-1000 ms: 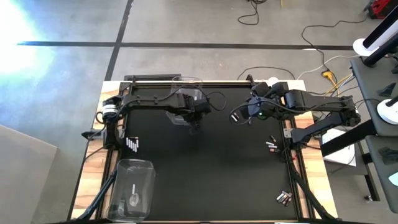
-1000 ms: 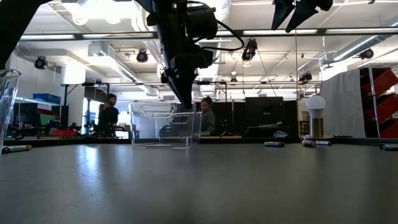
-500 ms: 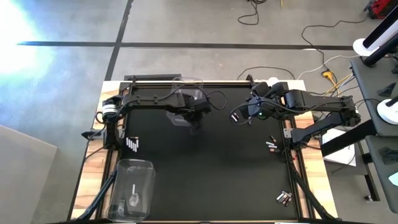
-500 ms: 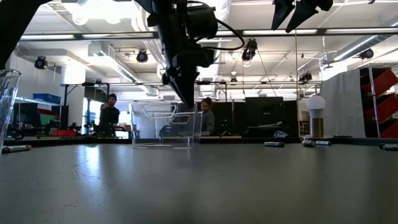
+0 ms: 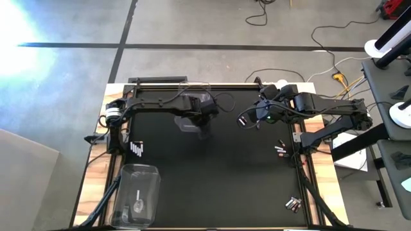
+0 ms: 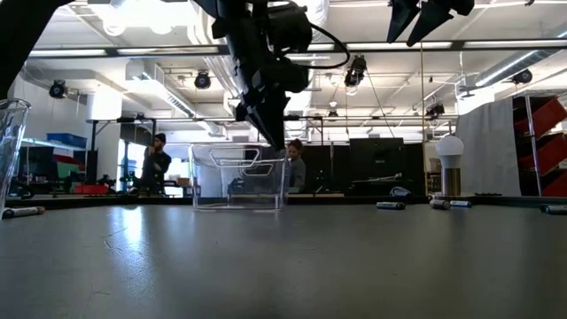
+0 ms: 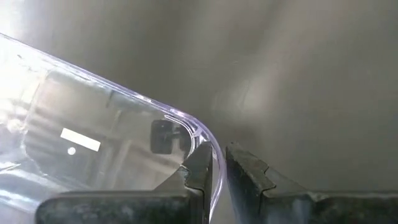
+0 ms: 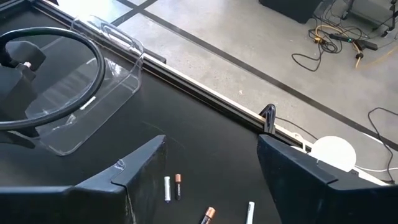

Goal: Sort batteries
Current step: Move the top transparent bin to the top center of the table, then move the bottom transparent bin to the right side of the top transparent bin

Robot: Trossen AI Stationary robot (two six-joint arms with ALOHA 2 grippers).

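Left wrist view shows the left end effector (image 7: 217, 171) clenched on a clear bin (image 7: 93, 143) wall, apparently to reposition it for batteries (image 5: 137, 149).

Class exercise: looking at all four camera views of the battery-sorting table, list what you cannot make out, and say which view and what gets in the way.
- Batteries: high view, too small to tell types apart.
- Clear bin gripped on its wall by the left gripper: left wrist view, glare hides its contents.
- Right gripper, open: low view, top edge cuts it off.
- Second bin: high view, contents unclear.
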